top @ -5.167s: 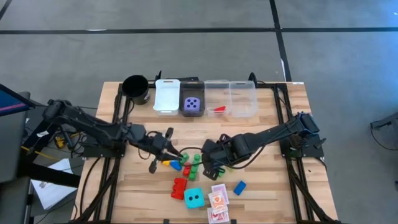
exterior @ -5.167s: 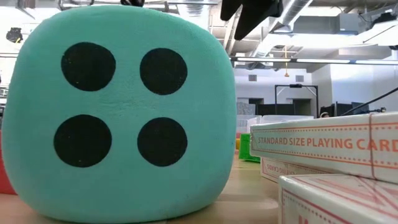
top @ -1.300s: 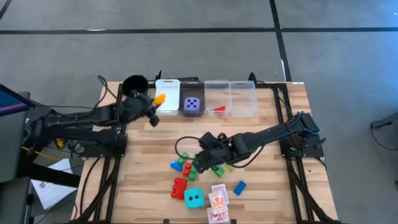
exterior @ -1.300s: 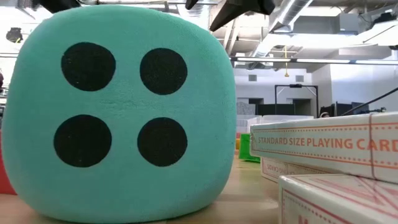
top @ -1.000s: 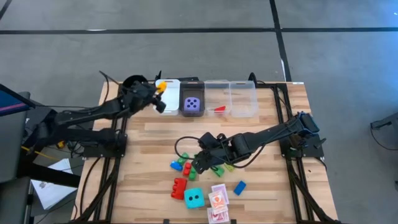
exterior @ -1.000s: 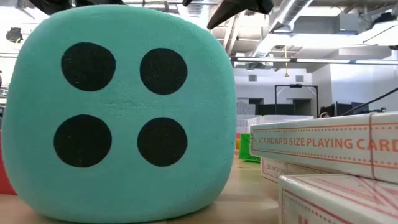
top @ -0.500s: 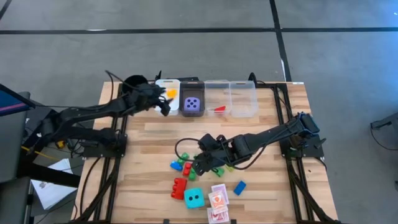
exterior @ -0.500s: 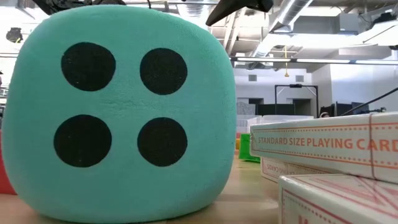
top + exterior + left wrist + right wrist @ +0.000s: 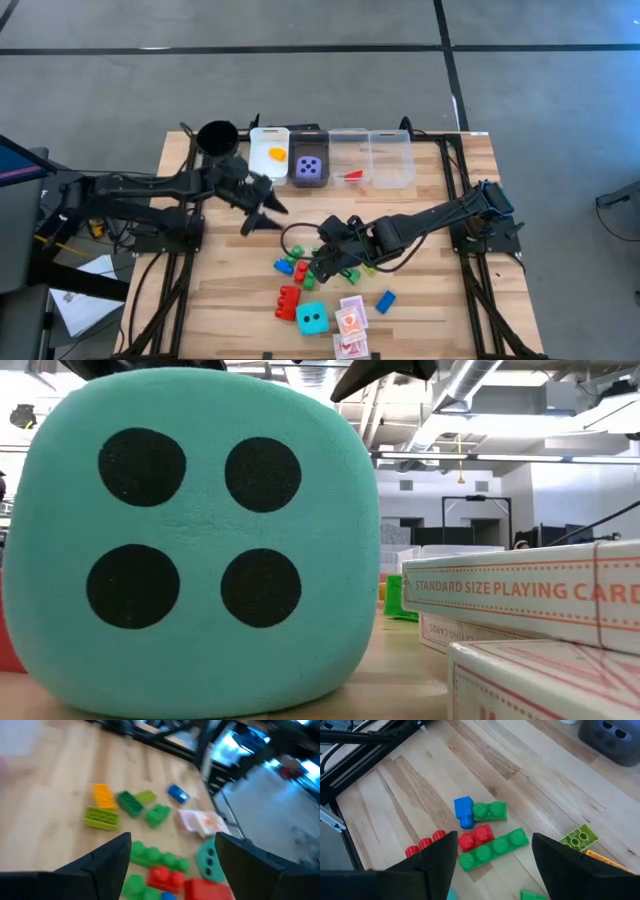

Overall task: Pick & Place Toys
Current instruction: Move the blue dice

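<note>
Small bricks lie loose on the wooden table: a green strip, a red one, a blue one and a lime one. My right gripper hangs open high above them, touching none. My left gripper is open and empty, between the bins and the bricks. An orange brick lies in the white bin. The purple die sits in the dark bin. The cyan die and the card boxes rest near the front edge.
A black cup stands at the far left, next to a row of bins; two of them are clear, one with a red piece. A blue brick and a red brick lie near the front.
My left gripper has let go of the orange brick, which now lies in the white bin. It has then swung away from the bins toward the near edge and the loose bricks, turning about as it went.
</note>
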Controlling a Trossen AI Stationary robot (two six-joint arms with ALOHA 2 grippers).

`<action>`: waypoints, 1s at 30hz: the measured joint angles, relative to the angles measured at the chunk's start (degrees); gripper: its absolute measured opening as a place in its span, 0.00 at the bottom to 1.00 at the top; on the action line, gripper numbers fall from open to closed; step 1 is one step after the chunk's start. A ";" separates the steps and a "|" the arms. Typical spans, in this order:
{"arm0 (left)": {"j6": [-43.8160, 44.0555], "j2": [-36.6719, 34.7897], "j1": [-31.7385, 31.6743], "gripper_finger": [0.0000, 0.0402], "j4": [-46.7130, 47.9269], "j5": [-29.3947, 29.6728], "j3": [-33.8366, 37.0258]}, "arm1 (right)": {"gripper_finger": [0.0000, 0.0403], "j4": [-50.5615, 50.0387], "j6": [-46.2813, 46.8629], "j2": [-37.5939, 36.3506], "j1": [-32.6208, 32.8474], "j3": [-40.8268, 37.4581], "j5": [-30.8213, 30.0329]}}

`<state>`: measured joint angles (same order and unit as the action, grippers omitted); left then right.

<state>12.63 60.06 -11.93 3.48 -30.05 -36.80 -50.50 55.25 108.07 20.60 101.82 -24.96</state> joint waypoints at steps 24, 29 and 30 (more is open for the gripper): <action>-0.01 0.10 9.41 0.70 -0.09 10.59 0.00 | 0.62 -5.63 57.55 2.55 13.02 -1.44 18.21; 0.06 0.12 9.41 0.70 -0.01 10.59 0.04 | 0.62 0.54 63.76 7.50 17.53 -1.27 18.80; 0.06 0.13 9.41 0.70 0.09 10.60 0.04 | 0.62 3.73 63.79 8.78 18.00 -0.88 18.90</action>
<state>12.69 60.20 -2.52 3.57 -19.45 -36.75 -46.77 119.04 116.85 38.60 100.94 -6.06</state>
